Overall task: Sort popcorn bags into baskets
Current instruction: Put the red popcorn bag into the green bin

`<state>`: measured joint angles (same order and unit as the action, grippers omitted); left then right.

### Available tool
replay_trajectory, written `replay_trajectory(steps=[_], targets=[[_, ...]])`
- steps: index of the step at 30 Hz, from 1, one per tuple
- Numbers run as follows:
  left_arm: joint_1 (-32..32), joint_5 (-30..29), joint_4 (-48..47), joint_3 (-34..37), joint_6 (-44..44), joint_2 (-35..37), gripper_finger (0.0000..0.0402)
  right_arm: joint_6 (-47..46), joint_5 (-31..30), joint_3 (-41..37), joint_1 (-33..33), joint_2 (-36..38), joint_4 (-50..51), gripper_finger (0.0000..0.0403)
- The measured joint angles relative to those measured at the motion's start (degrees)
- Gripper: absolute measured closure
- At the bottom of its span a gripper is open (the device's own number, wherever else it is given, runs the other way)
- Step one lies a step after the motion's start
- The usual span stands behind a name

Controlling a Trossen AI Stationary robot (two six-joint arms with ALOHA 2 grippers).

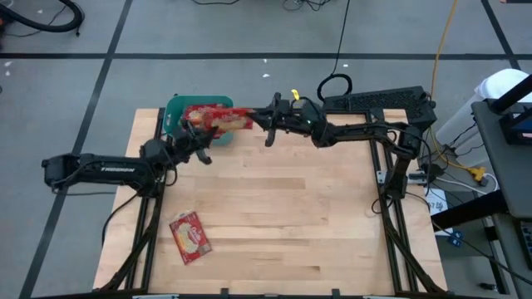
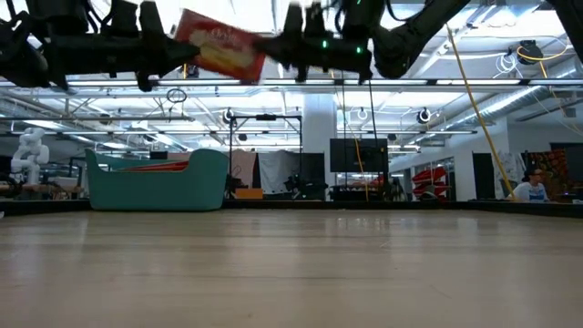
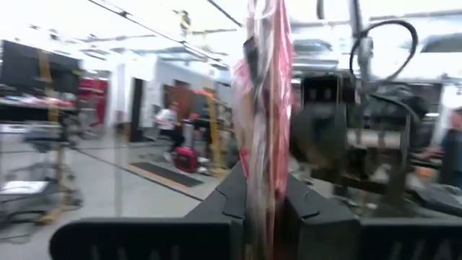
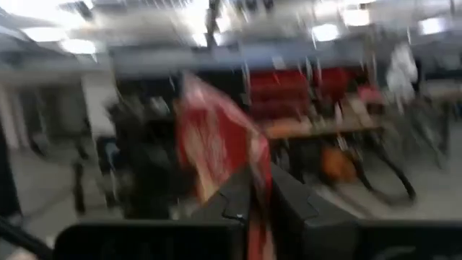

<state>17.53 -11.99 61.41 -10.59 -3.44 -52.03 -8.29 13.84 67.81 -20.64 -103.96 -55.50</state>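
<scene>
One red popcorn bag (image 1: 218,119) hangs in the air over the near right corner of the teal basket (image 1: 184,106), held between both grippers. My left gripper (image 1: 199,133) is shut on its left side and my right gripper (image 1: 254,122) on its right end. In the low view the popcorn bag (image 2: 221,44) sits high above the basket (image 2: 157,180), which stands on the table at the far left. A second popcorn bag (image 1: 190,237) lies flat on the table near its front left. My left gripper pinches the popcorn bag between its two fingers; the bag stands edge-on in the gap (image 3: 264,206). The fingers come roughly level from the table's left. The bag is lifted clear of the basket and table. My right gripper pinches the bag's right end (image 4: 257,213) between its two fingers, coming roughly level from the table's right. The bag reaches away from the fingers toward the other arm, tilted, its left end higher, and clear of everything below.
The wooden table (image 1: 316,224) is bare across its middle and right. A dark keyboard (image 1: 378,101) lies at the far right edge. Something red (image 2: 150,167) shows just above the basket's rim in the low view.
</scene>
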Motion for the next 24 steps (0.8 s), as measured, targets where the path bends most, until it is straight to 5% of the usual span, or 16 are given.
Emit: replay_trajectory(steps=[12, 20, 24], targets=[[19.05, 0.24, -24.33, -1.54, -9.25, 11.98, 0.0382, 1.7, 1.53, -0.17, -8.76, -0.18, 16.22, 0.0278], [27.9, 1.58, -62.37, -19.54, -10.52, 9.41, 0.038, 2.47, 8.14, -0.2, -10.14, -0.18, 23.37, 0.0267], [31.23, 3.01, -71.36, -25.49, -8.91, 7.69, 0.0379, 4.73, 10.48, -0.2, -10.14, -0.18, 26.16, 0.0268]])
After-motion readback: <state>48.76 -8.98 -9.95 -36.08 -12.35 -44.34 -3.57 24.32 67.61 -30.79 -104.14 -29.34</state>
